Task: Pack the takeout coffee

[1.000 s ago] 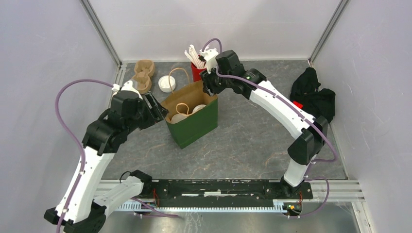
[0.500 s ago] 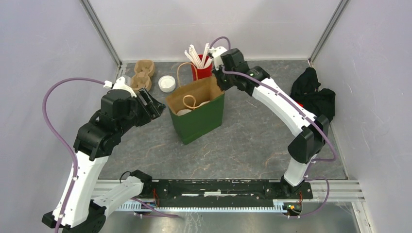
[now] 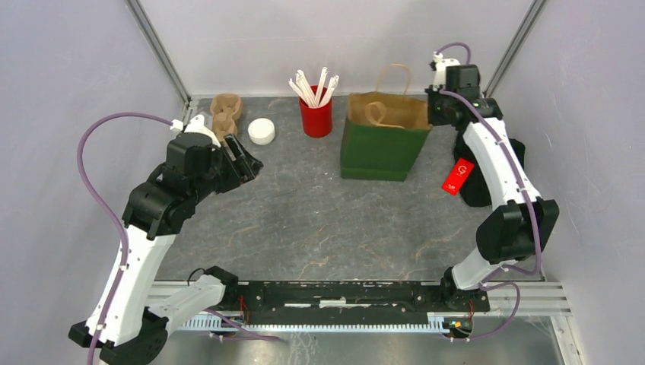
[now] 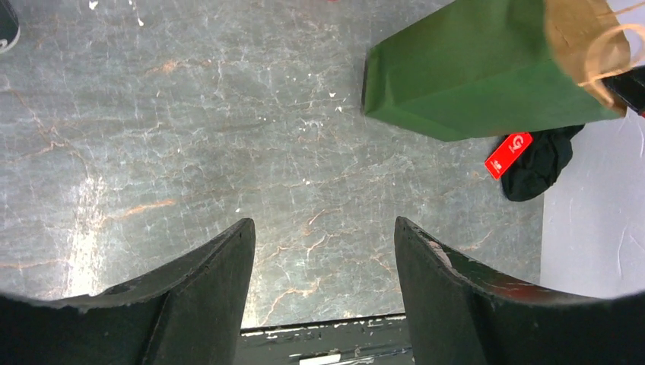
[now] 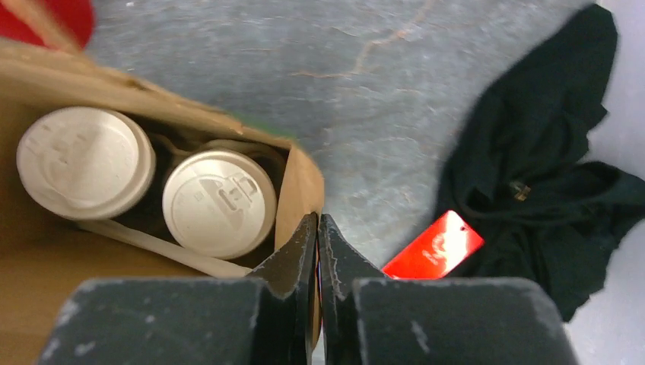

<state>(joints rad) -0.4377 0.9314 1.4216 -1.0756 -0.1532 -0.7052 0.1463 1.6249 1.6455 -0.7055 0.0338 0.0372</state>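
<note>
The two takeout coffee cups (image 5: 84, 161) (image 5: 219, 201), each with a white sip lid, stand side by side inside the green paper bag (image 3: 380, 144). The bag stands upright at the back right of the table, brown inside, with its handles up. My right gripper (image 3: 435, 114) is at the bag's right top edge. In the right wrist view this gripper (image 5: 318, 220) is shut on the brown rim (image 5: 300, 182) of the bag. My left gripper (image 3: 247, 163) hangs open over the left side of the table, far from the bag (image 4: 471, 68). Nothing is between the left gripper's (image 4: 323, 232) fingers.
A red holder of white straws (image 3: 316, 114) stands just left of the bag. A stack of white lids (image 3: 261, 131) and a brown cardboard carrier (image 3: 224, 114) lie at the back left. Black cloth (image 3: 494, 163) with a red tag (image 3: 457, 176) sits by the right wall.
My right gripper closed on the bag's rim and carried the bag from the table's middle to the back right. The left arm hardly moved, still open.
</note>
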